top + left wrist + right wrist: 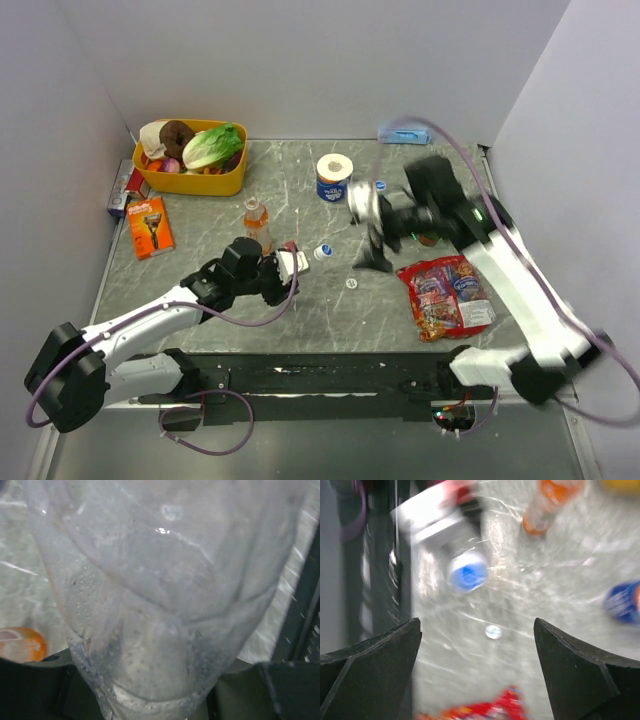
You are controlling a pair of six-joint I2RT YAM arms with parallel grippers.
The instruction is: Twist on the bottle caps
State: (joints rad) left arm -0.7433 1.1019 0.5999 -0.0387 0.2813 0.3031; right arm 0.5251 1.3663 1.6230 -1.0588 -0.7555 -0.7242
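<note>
Table (300, 320): grey and scratched. It carries all the task's things, well inside both arms' reach.
Right gripper (372, 255): blurred in the top view, over the table between the held bottle and the snack packet (445, 295). Only its own wrist view shows the jaws, which are spread wide with nothing between them.
Left gripper (285, 268): closed round the body of the clear bottle (165, 605). The bottle is held tilted above the table with its neck pointing toward the right arm.
Clear bottle, by view: it fills the left wrist view, wet inside and pinched between the dark fingers, but its mouth is out of that picture. The right wrist view looks almost straight at the mouth.
Orange drink bottle (257, 222): upright just behind the left gripper, touched by neither arm. I cannot tell whether it is capped.
Blue cap (467, 575): it sits at the held bottle's mouth. No view shows how far it is threaded.
Blue cap, doing it well: probably the right gripper turns it next. Line the fingers up with the bottle's axis, close evenly on the rim and twist, while the left grip holds firm so the thin bottle cannot spin or buckle.
Loose cap (351, 284): pale and flat on the table, just beyond the bottle's mouth on the near side. It is apart from both grippers. I cannot make out the bottle it belongs to.
</note>
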